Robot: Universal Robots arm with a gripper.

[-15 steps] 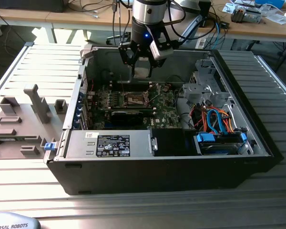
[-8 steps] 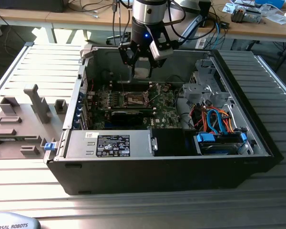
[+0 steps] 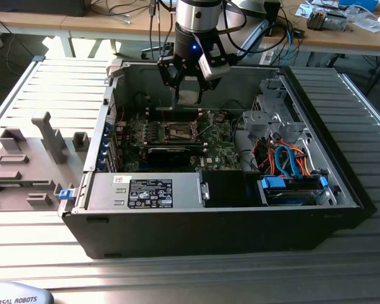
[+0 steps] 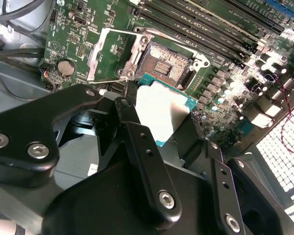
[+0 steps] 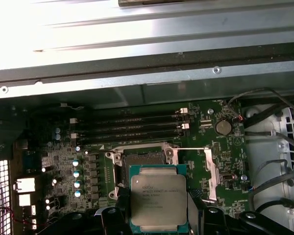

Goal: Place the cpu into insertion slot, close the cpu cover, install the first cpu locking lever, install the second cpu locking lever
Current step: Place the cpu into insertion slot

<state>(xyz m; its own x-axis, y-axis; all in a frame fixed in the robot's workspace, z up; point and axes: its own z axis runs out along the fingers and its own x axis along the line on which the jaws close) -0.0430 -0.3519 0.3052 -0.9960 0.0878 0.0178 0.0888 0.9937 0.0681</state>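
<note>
Gripping the cpu (image 5: 158, 198), the hand (image 3: 189, 92) hovers above the insertion slot (image 5: 142, 159).

cpu (image 5: 158, 204) in hand (image 4: 159, 117) over insertion slot (image 5: 143, 159), cpu cover (image 5: 211, 171) beside it, w/in pc case (image 3: 177, 231)

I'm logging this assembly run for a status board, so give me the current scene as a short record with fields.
gripper: shut on the cpu, above the motherboard inside the open computer case
cpu: held in the gripper with its metal top showing in both wrist views; not seated
insertion slot: empty, dark centre exposed
cpu cover: swung open, lying beside the slot
work so far: cpu not yet placed, cover not closed
</note>
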